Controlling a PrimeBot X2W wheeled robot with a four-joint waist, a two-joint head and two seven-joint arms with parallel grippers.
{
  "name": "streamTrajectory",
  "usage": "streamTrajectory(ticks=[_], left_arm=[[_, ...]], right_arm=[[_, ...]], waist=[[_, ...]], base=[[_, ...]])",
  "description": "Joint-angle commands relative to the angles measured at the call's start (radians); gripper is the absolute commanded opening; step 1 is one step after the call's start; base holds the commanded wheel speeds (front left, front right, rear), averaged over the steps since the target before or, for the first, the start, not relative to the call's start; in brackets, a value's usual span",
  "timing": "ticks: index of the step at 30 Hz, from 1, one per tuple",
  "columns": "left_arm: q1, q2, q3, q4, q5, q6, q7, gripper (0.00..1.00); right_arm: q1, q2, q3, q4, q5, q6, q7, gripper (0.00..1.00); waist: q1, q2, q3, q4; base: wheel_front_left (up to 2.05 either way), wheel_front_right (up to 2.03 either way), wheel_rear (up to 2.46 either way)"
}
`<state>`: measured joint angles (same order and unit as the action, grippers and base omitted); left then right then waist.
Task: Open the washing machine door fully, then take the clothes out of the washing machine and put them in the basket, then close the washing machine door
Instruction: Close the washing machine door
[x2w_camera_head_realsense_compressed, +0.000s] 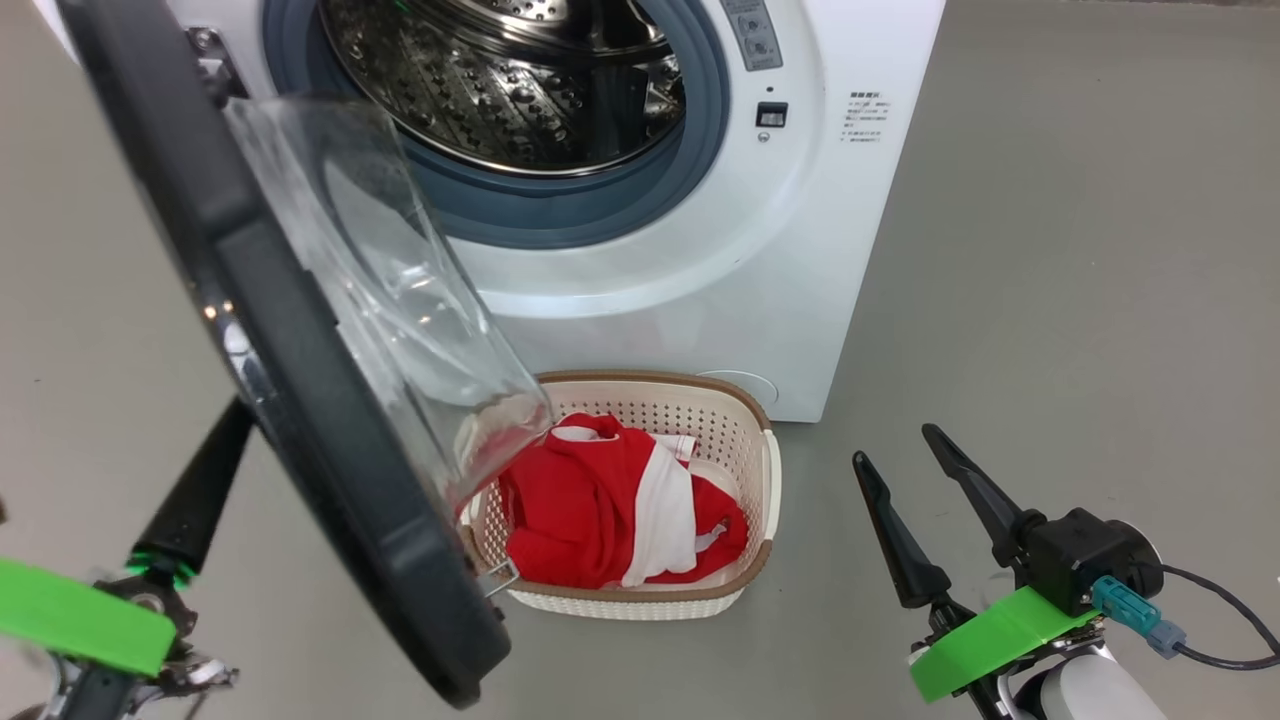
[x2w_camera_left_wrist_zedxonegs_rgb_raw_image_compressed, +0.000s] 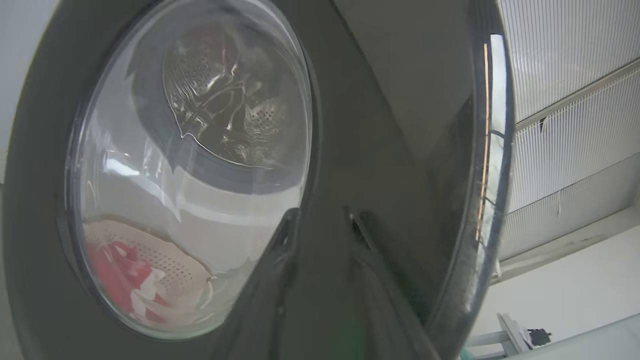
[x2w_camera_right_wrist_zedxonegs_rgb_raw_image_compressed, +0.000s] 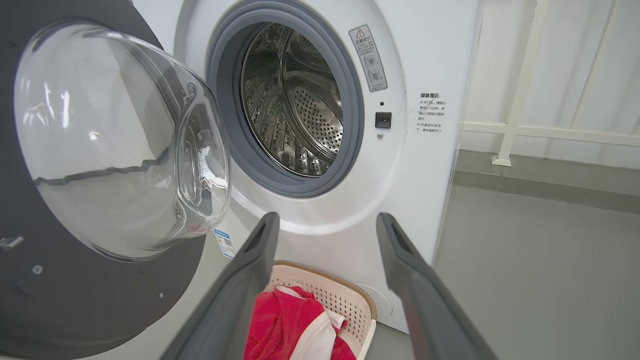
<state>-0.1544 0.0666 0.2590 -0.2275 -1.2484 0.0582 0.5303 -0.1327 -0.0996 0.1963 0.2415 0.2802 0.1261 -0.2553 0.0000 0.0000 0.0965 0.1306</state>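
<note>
On the grey floor (x2w_camera_head_realsense_compressed: 1050, 300) stands the big white washing machine (x2w_camera_head_realsense_compressed: 700, 300), cut off at the top in the head view. To its right the floor has lots of open room.

Next biggest is the washing machine door (x2w_camera_head_realsense_compressed: 300, 420). It swings out wide to the robot's left, and its black rim runs slanting down the head view. Its clear glass bowl (x2w_camera_head_realsense_compressed: 400, 300) bulges out over the left end of the basket. The round hole of the machine is open, with a grey rubber ring (x2w_camera_head_realsense_compressed: 600, 200) around the shiny steel drum (x2w_camera_head_realsense_compressed: 500, 90).

Right at the foot of the machine sits the cream basket (x2w_camera_head_realsense_compressed: 650, 380). The red and white clothes (x2w_camera_head_realsense_compressed: 590, 510) lie bunched up inside it. The door hides the basket's left side.

Off to the right, well away from the basket, the right gripper (x2w_camera_head_realsense_compressed: 895, 445) hangs over bare floor. Its two fingers are wide apart and hold nothing.

Close against the outside of the door is the left gripper (x2w_camera_left_wrist_zedxonegs_rgb_raw_image_compressed: 322, 217). Its fingers look dark and blurry there, a little apart, with nothing between them. I cannot tell if they touch the door. From the head, one left finger (x2w_camera_head_realsense_compressed: 200, 490) pokes out from behind the door's edge.
</note>
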Motion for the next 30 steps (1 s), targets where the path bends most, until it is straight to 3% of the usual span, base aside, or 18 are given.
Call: streamTrajectory(ticks=[1,6,10,16,21,30], left_arm=[[-0.001,0.035,0.035,-0.021,0.034,-0.016,-0.017,1.0],[0.048,0.111,-0.002,0.035,0.414,-0.093,-0.268,1.0],[0.068,0.113,-0.047,0.087,0.595,-0.125,-0.453,1.0],[0.097,0.136,-0.108,0.17,0.85,-0.111,-0.697,1.0],[0.101,0.135,-0.138,0.232,0.954,-0.081,-0.77,1.0],[0.124,0.069,-0.124,0.252,1.0,-0.053,-0.791,1.0]], right_arm=[[-0.039,-0.002,0.018,-0.021,-0.009,0.005,-0.006,1.0],[-0.038,0.001,0.016,-0.015,-0.008,0.005,-0.006,1.0],[-0.037,0.001,0.013,-0.015,-0.008,0.005,-0.006,1.0],[-0.036,0.006,0.018,-0.021,-0.007,0.005,-0.006,1.0],[-0.033,0.007,0.02,-0.022,-0.007,0.005,-0.006,1.0],[-0.028,0.011,0.021,-0.021,-0.008,0.005,-0.006,1.0]], waist=[[0.0,0.0,0.0,-0.002],[0.0,0.0,-0.002,-0.004],[0.0,0.0,-0.004,-0.001],[0.0,0.0,-0.001,-0.001],[0.0,0.0,0.0,-0.002],[0.0,0.0,-0.008,-0.013]], base=[[0.0,0.0,0.0],[0.0,0.0,0.0],[0.0,0.0,0.0],[0.0,0.0,0.0],[0.0,0.0,0.0],[0.0,0.0,0.0]])
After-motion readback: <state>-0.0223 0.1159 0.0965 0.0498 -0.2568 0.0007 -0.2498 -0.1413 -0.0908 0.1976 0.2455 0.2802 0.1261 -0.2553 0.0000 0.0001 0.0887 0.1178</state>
